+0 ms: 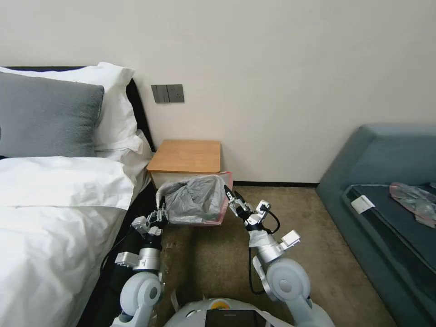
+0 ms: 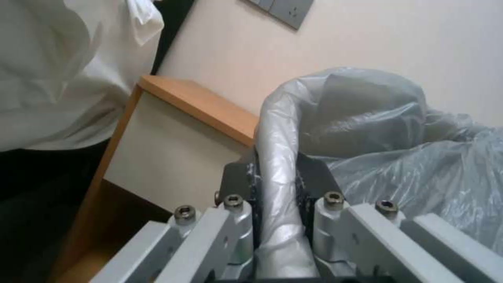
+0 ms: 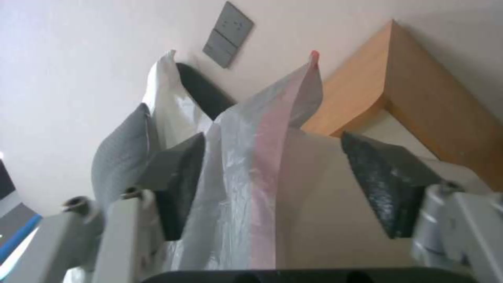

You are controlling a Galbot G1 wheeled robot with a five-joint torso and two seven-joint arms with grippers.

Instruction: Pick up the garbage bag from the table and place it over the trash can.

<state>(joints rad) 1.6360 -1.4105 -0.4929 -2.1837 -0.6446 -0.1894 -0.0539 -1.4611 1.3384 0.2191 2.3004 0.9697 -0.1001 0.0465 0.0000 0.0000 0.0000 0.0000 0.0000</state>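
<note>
Bag (image 1: pixel 195 200) stretched open between both grippers.
Left gripper (image 1: pixel 160 217) pinches the rim; right gripper (image 1: pixel 230 196) gapes, film between — light, limp, slippery, so grip the rim.

Both arms are stretched forward and low, side by side, with the elbows bent near the body. The left gripper (image 1: pixel 160 217) is held at the left edge of the garbage bag (image 1: pixel 196 199), and its two dark fingers (image 2: pixel 237 181) are pressed tight on a fold of the plastic. The right gripper (image 1: pixel 230 196) is held at the bag's right edge with its wrist tipped up, and its pads (image 3: pixel 389 181) are spread wide apart, with the pink-edged plastic hanging loose between them.
</note>
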